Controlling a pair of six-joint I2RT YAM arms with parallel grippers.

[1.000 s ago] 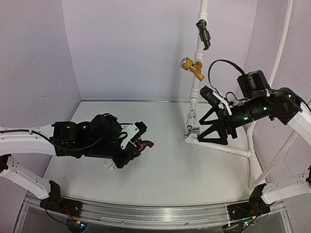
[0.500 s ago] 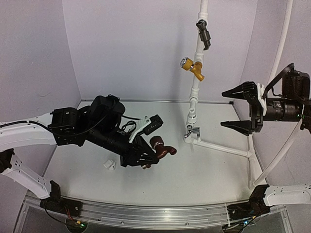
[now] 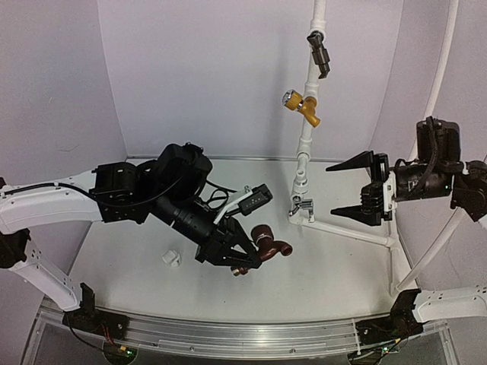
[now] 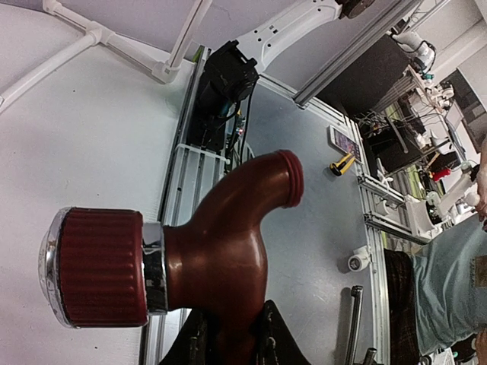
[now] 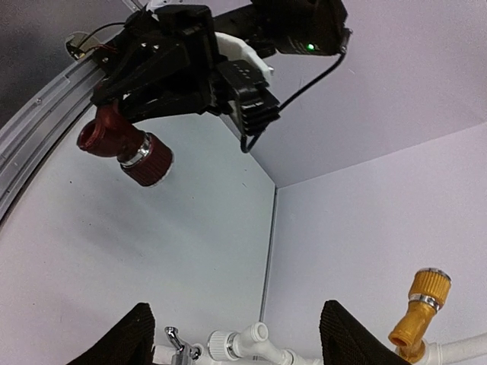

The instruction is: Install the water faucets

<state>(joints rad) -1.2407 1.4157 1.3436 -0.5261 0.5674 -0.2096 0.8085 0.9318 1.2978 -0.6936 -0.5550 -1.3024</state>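
White-shelled left arm [image 3: 46,207] and right arm [image 3: 449,303], black joint housings, looping black cables, tapered black right gripper [image 3: 331,189].

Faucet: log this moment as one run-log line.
left gripper: shut on faucet | right gripper: open, empty | white fitting: lying on table

top external: looking down from high behind the near edge, taking in the whole table [image 3: 327,266] | left wrist: sitting close on the faucet [image 4: 217,258], facing the near rail [image 4: 179,190] | right wrist: looking across from farther off, sharing that faucet
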